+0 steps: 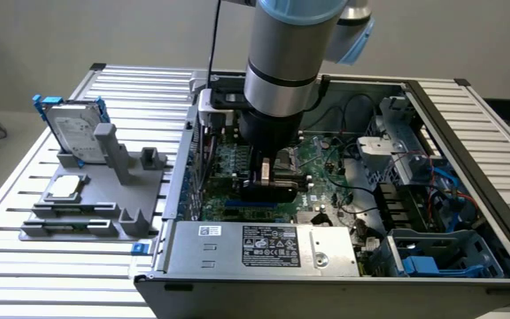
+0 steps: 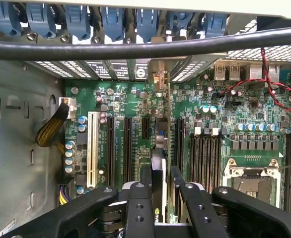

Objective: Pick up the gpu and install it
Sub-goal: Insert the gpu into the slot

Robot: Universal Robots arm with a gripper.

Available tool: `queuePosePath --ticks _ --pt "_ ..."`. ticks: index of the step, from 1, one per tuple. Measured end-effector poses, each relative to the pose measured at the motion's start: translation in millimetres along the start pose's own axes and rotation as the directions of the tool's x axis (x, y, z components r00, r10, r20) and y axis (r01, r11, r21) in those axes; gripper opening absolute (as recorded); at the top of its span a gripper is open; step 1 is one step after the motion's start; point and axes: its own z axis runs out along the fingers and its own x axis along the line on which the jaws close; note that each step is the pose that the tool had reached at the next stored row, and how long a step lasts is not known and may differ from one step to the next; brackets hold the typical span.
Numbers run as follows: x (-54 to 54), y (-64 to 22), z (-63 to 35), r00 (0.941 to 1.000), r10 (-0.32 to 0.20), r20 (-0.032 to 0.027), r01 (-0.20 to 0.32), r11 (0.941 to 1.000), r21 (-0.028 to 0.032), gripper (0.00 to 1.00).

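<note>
Slatted metal table [image 1: 24, 266] carrying an open computer case [image 1: 326, 296]. Inside it, gripper [image 2: 161, 171] pinched on the gpu [image 2: 158, 191], clamped edge-on between the fingers, just above the motherboard [image 2: 135, 99] slots.

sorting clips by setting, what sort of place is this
Likely a robotics lab bench for PC assembly: an open computer case on a slatted metal table, a grey fixture holding a hard drive, and the gripper holding the gpu over the motherboard.
</note>
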Motion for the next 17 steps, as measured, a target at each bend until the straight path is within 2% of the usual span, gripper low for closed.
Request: queuePosePath --ticks 13,17 --pt "-0.4 1.8 2.1 1.0 0.005 0.0007 -0.005 1.0 -0.0034 0.26" --pt "-0.3 2.0 5.2 1.0 0.005 -0.0027 -0.005 1.0 -0.0035 0.26"
